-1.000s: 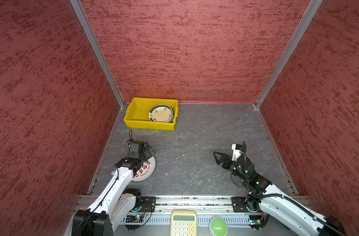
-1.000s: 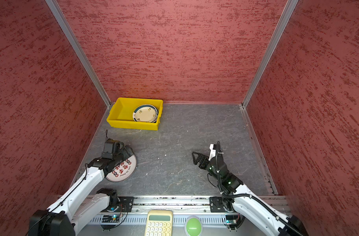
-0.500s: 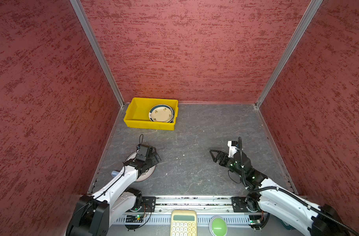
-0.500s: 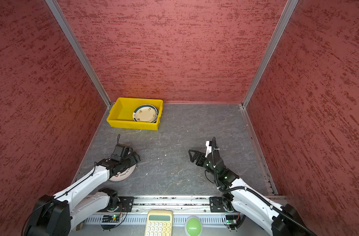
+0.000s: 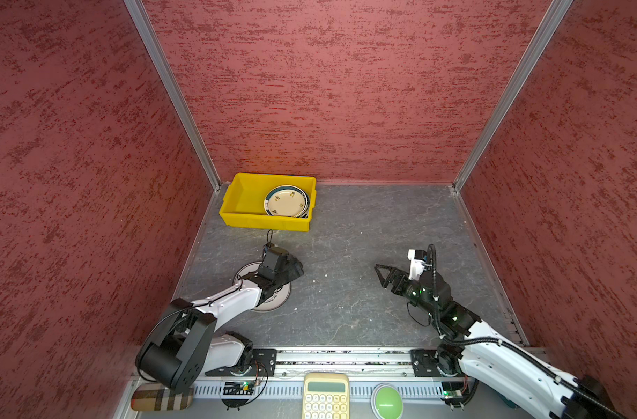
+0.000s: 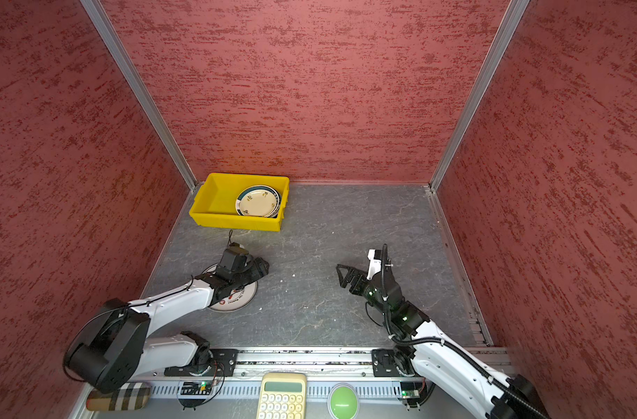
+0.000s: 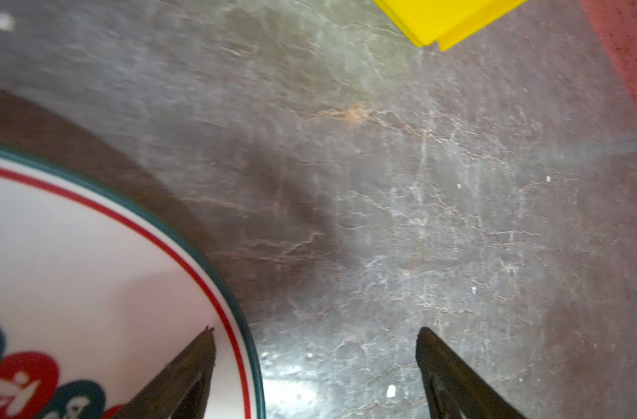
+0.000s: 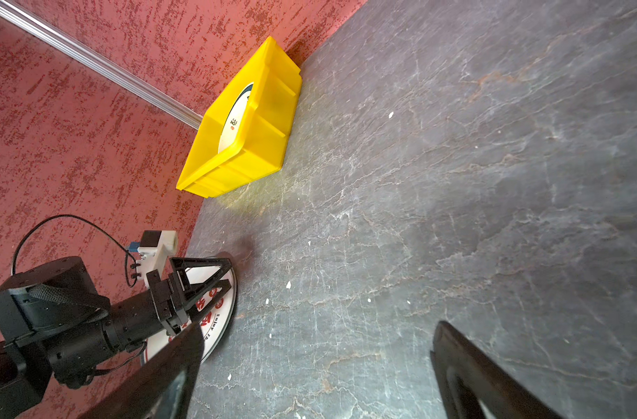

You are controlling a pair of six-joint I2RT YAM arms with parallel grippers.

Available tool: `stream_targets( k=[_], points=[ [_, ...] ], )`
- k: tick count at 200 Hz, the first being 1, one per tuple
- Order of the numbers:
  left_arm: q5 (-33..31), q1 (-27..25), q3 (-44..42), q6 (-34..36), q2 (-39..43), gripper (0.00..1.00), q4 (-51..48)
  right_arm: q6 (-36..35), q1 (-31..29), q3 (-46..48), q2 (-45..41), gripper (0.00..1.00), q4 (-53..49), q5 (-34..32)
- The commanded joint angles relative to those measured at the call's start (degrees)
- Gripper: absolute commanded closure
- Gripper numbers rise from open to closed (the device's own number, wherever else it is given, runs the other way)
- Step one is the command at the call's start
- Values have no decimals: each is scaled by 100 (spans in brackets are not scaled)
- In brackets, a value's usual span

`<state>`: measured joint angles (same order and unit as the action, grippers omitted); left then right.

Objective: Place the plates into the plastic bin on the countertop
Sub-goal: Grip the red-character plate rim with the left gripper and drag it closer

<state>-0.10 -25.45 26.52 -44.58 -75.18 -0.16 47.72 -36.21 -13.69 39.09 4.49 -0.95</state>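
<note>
- Left gripper [image 7: 315,332] spread, straddles far-right rim of plate [image 7: 74,254], nothing gripped.
- Right gripper [image 8: 318,326] spread wide, empty.
- Plate looks stiff, glossy, likely slippery, chippable; pinch the rim.

A lab robot cell: red textured walls [image 5: 309,90] and aluminium rails [image 5: 174,94] box in a stone-look countertop [image 5: 364,225]. Two white arms [image 5: 509,366] sit bolted to a front rail [image 5: 346,357] beside a calculator [image 5: 326,395] and green button [image 5: 386,402]
</note>
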Motion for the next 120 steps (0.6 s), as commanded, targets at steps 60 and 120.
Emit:
stream_targets(
  k=[60,120],
  points=[
    [1261,-789,722,-213,-1904,13,960,26,-16,-85,-450,1,-409,-370],
    [410,-731,661,-157,-168,13,-468,11,-9,-95,-465,1,-343,-208]
  ],
)
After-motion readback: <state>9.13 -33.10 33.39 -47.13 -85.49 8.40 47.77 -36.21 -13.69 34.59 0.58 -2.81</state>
